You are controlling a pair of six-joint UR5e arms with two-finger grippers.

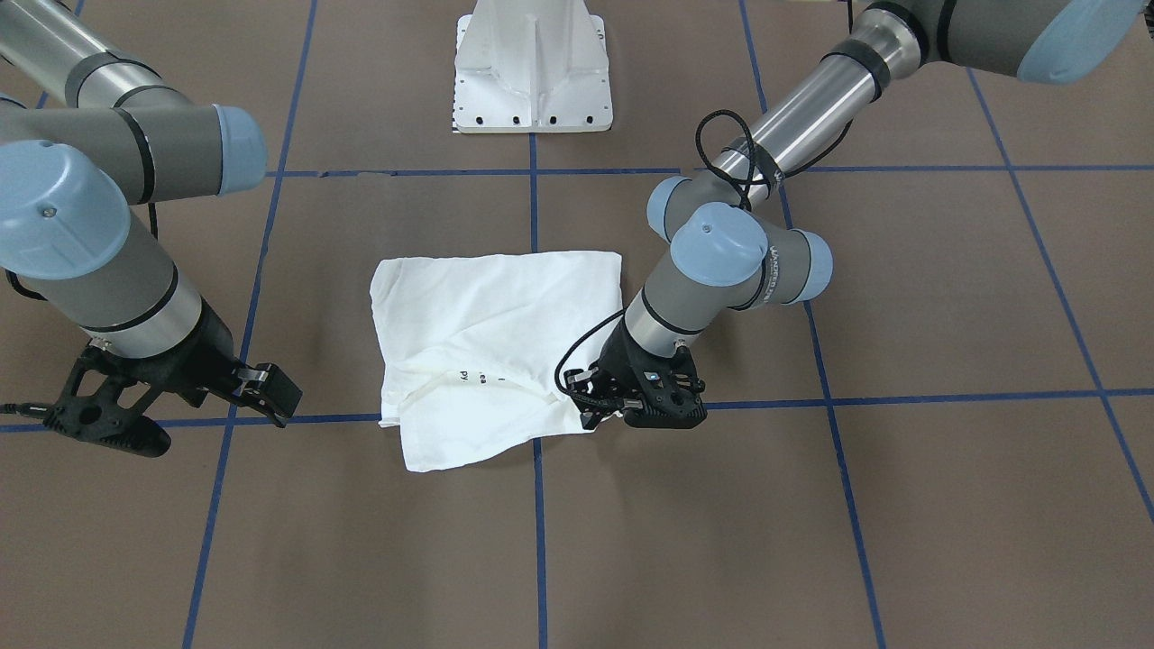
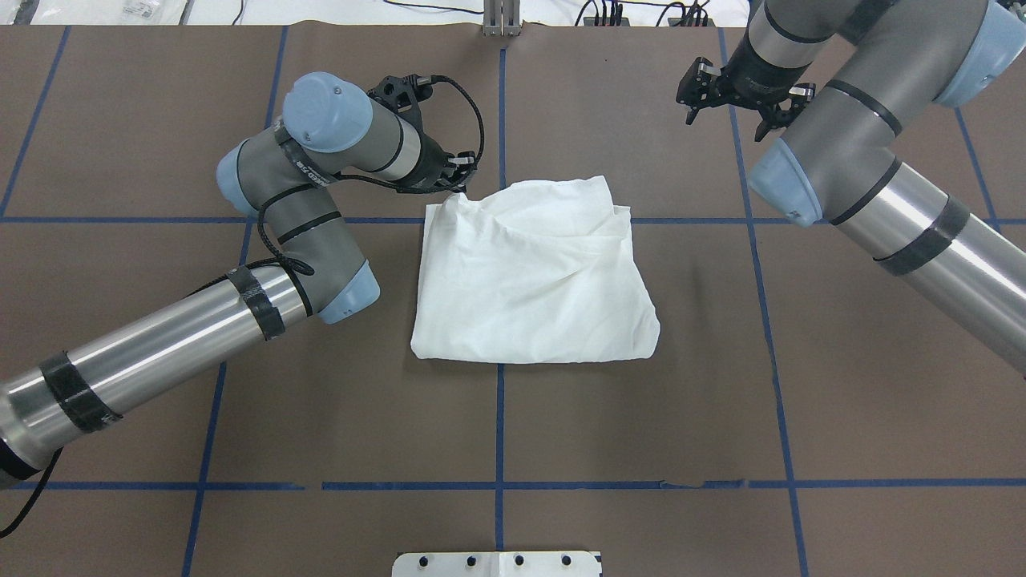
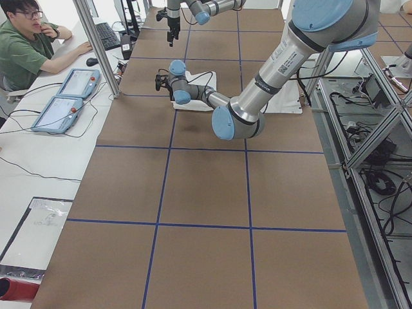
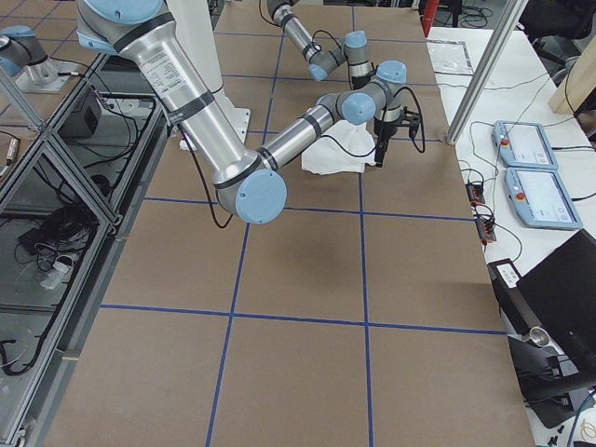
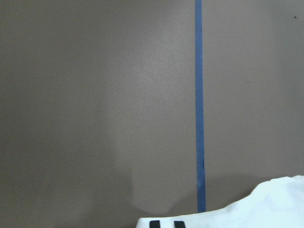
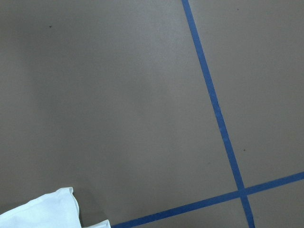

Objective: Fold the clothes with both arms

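The white T-shirt (image 1: 487, 315) lies folded into a rough rectangle at the table's middle (image 2: 537, 272). A flap on its far side shows a few black letters. My left gripper (image 1: 586, 413) is low at the shirt's far-left corner (image 2: 458, 183) and touches its edge. I cannot tell whether its fingers are shut on the cloth. The left wrist view shows mostly bare table, and the shirt's edge (image 5: 266, 209) with two black marks. My right gripper (image 1: 270, 392) hovers off the shirt's far-right corner (image 2: 693, 100), apart from it, open and empty. The right wrist view shows one shirt corner (image 6: 38, 211).
The brown table is marked by blue tape lines (image 2: 498, 417). The white pedestal base (image 1: 532, 72) stands at the robot's side. An operator (image 3: 32, 38) and teach pendants (image 3: 71, 96) are beyond the table's far edge.
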